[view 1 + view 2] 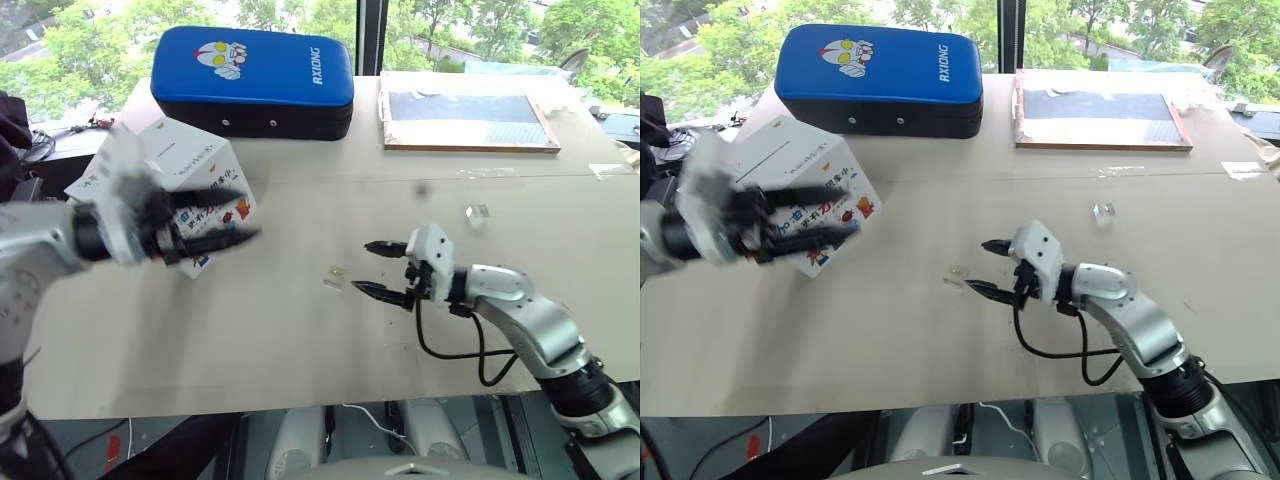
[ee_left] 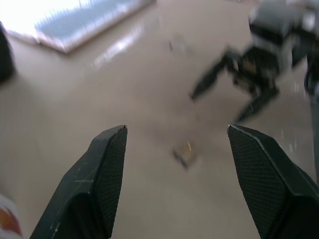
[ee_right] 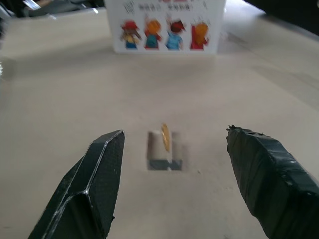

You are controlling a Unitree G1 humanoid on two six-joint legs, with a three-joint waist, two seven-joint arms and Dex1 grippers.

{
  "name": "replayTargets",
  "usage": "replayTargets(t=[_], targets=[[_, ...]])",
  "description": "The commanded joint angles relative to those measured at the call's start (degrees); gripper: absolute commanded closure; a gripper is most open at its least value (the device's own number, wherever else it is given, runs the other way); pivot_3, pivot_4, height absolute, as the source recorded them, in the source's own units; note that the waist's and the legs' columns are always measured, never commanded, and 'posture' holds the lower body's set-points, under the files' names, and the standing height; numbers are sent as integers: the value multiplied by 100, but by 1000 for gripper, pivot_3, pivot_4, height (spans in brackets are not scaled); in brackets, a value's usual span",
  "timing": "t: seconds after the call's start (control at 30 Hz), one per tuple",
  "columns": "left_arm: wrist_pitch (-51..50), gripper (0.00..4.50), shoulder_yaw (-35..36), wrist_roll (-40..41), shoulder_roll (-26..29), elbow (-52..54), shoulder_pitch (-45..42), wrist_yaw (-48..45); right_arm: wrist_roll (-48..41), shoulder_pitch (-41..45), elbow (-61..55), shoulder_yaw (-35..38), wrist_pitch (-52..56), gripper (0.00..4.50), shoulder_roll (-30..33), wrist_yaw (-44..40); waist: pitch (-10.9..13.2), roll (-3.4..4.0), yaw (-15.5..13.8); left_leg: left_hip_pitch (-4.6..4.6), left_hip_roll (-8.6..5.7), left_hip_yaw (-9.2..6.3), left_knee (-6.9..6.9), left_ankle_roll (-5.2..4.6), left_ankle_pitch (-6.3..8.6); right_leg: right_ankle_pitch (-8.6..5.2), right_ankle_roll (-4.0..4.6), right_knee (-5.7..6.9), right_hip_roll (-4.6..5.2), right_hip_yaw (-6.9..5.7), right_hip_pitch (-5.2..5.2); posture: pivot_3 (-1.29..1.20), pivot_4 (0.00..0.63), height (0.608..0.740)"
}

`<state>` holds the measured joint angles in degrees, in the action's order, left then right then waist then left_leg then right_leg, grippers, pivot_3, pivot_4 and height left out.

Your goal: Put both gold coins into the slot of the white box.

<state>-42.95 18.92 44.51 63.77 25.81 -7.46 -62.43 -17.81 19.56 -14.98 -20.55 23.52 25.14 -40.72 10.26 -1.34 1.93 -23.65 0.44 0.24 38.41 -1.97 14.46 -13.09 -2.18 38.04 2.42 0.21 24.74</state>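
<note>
Right wrist view: a thin round gold coin (image 3: 165,137) stood on edge in a small clear plastic block (image 3: 164,157) on the matte tan table (image 1: 300,340), between the spread black fingers of the right gripper (image 1: 385,268). Left gripper (image 1: 222,219) also spread, empty, before the printed white cardboard box (image 1: 190,160).

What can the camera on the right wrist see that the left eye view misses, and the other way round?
Right wrist view alone: a gold coin standing on edge in a small clear block, and the white box's row of cartoon children. Left eye view alone: the blue padded case, a framed board, the left gripper and a second clear block. Both: the tan table, the box and the right gripper, open.
</note>
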Motion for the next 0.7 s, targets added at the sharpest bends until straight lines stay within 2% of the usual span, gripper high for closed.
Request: replayTargets(t=[0.03, 0.2, 0.37, 0.4, 0.47, 0.5, 0.53, 0.6, 0.63, 0.7], targets=[[118, 1255, -84, -393, 129, 383, 143, 214, 244, 214, 266, -52, -298, 971, -308, 20, -4, -6, -24, -3, 0, -8, 2, 4, -2, 1, 1, -2, -1, -7, -1, 0, 150, 740], [103, 1255, -355, -766, 52, 543, 474, 444, 465, 348, 669, -212, -341, 971, -743, 7, -3, -4, -43, 1, -1, -7, 4, 5, -3, 3, 3, -3, -1, -4, -6, 0, 150, 740], [131, 1255, -411, -915, 2, 595, 675, 487, 625, 415, 832, -170, -302, 971, -911, 11, -3, -3, -101, -5, -2, -8, 3, 6, -3, 3, 3, -6, 1, -6, -2, 0, 150, 740], [120, 1223, -412, -914, -10, 607, 685, 498, 643, 418, 841, -151, -287, 1402, -927, 14, -3, -3, -105, -5, -2, -8, 2, 6, -3, 3, 3, -6, 1, -7, -2, 0, 150, 740], [113, 1223, -432, -936, -29, 618, 693, 512, 671, 419, 842, -135, -280, 1685, -934, -6, -3, -3, -111, -5, -2, -10, 2, 6, -3, 3, 3, -6, 1, -8, -2, 0, 150, 740], [111, 1223, -445, -944, -42, 616, 687, 522, 678, 417, 836, -133, -290, 2240, -932, -27, -3, -3, -111, -4, -2, -11, 2, 6, -3, 3, 4, -5, 1, -9, -3, 0, 150, 740], [110, 1223, -457, -949, -58, 610, 677, 537, 676, 416, 831, -130, -299, 2577, -933, -56, -3, -3, -112, -4, -2, -11, 2, 6, -3, 3, 4, -5, 1, -9, -3, 0, 150, 740], [116, 1223, -496, -954, -116, 574, 632, 582, 635, 400, 789, -116, -282, 3627, -943, -123, -3, -3, -112, -4, -2, -11, 2, 6, -3, 3, 4, -5, 1, -8, -3, 0, 150, 740], [116, 1223, -515, -950, -149, 559, 619, 588, 632, 393, 764, -126, -270, 4298, -937, -153, -3, -3, -112, -4, -3, -11, 2, 6, -3, 3, 3, -6, 1, -8, -3, 0, 150, 740], [85, 1223, -529, -883, -253, 539, 583, 611, 646, 381, 731, -139, -255, 4415, -930, -177, -3, -3, -112, -4, -3, -11, 2, 6, -3, 3, 3, -6, 1, -8, -3, 0, 150, 740]])
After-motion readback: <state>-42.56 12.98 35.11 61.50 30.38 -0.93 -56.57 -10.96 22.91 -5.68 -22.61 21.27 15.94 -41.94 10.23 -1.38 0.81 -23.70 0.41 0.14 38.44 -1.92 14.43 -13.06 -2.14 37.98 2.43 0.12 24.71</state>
